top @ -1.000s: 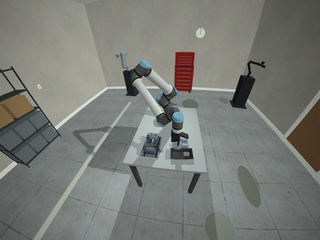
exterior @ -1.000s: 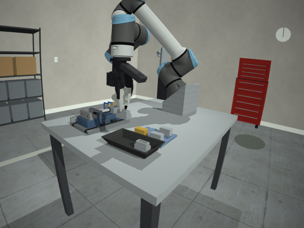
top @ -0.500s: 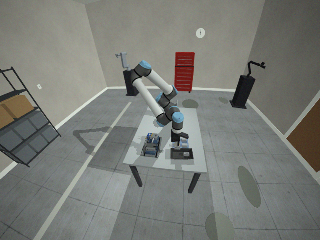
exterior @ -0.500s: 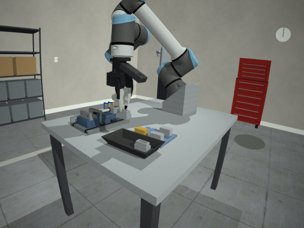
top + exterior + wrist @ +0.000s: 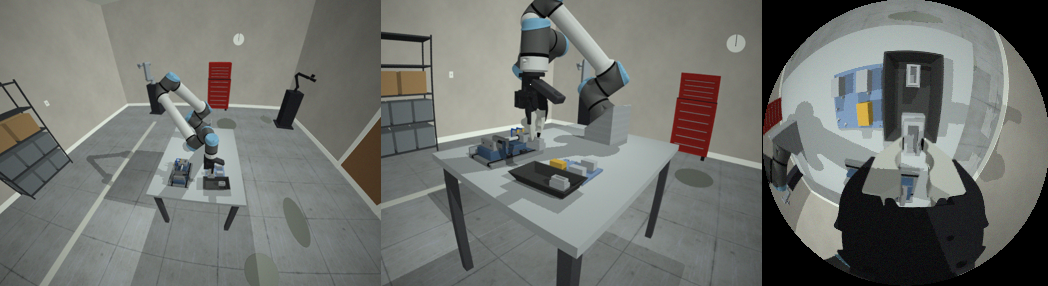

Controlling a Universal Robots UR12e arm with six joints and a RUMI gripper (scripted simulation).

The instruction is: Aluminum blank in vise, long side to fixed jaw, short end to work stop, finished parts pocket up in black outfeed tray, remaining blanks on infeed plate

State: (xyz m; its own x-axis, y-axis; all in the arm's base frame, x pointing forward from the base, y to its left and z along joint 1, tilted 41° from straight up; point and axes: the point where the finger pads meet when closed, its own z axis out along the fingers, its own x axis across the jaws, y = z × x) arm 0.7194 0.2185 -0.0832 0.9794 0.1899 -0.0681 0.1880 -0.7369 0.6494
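Note:
My gripper (image 5: 535, 135) (image 5: 912, 138) is shut on a gray finished part (image 5: 539, 145) (image 5: 913, 119), pocket up, held in the air. In the wrist view it overlaps the near end of the black outfeed tray (image 5: 534, 184) (image 5: 939, 95). Another finished part (image 5: 221, 183) (image 5: 559, 183) (image 5: 913, 75) lies in the tray's far end, pocket up. The infeed plate (image 5: 598, 171) (image 5: 849, 106) bears a yellow brass blank (image 5: 557, 164) (image 5: 864, 114) and two gray blanks, one (image 5: 577, 170) (image 5: 863, 80) close to the tray, the other (image 5: 589, 164) (image 5: 838, 86) farther off. The vise (image 5: 179, 181) (image 5: 487, 153) shows no block between its jaws; its bars are partly hidden.
The vise's blue hoses (image 5: 512, 132) rise at its rear. The tray stands beside the infeed plate, with the vise across a gap of table (image 5: 196, 193). The arm's gray base block (image 5: 619, 124) stands at the table's back. The tray walls slope outward.

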